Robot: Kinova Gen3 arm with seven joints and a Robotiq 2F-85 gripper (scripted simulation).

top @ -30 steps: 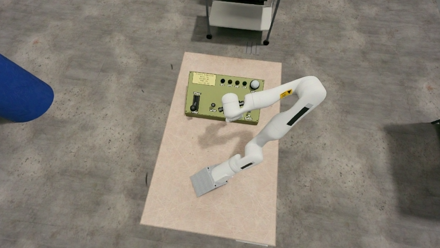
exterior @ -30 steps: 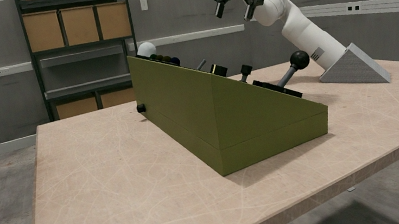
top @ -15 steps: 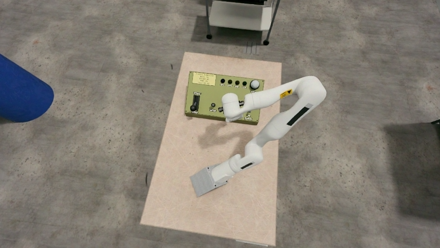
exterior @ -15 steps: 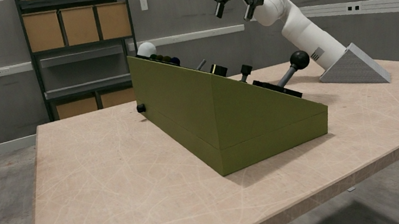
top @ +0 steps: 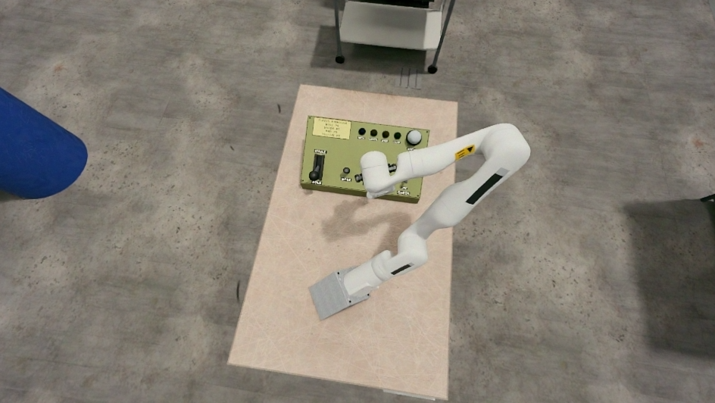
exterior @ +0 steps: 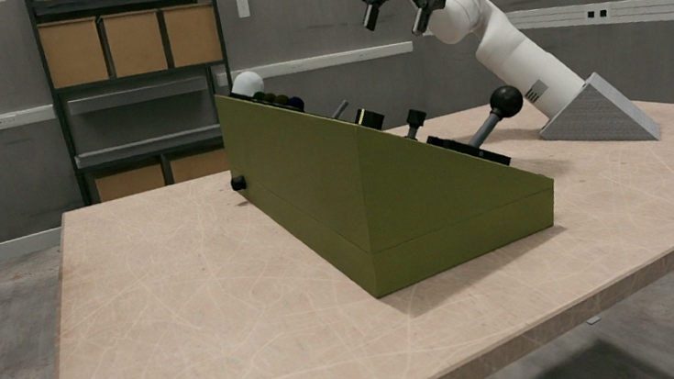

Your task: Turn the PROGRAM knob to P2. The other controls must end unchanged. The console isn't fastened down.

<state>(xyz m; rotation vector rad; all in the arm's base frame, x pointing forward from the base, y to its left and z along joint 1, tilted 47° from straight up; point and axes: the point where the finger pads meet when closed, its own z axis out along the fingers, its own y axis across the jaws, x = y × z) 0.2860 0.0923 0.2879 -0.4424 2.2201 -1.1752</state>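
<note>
The olive console [top: 361,154] sits at the far end of the table, its sloped panel facing the arm's base. In the exterior view I see it from behind [exterior: 390,197]. A black knob with a yellow mark [exterior: 369,117] stands on the panel; I cannot read its label. My gripper [exterior: 393,25] is open and empty, pointing down, well above that knob. In the top view the arm's wrist [top: 375,173] covers the middle of the panel's lower row and hides the knob below.
The panel also carries a ball-topped lever [top: 316,167] [exterior: 499,108], a small black knob [top: 345,170] [exterior: 414,116], a row of dark buttons [top: 379,134], a white dome [top: 413,137] and a thin toggle [exterior: 339,108]. The arm's grey base [top: 332,295] sits at the near side.
</note>
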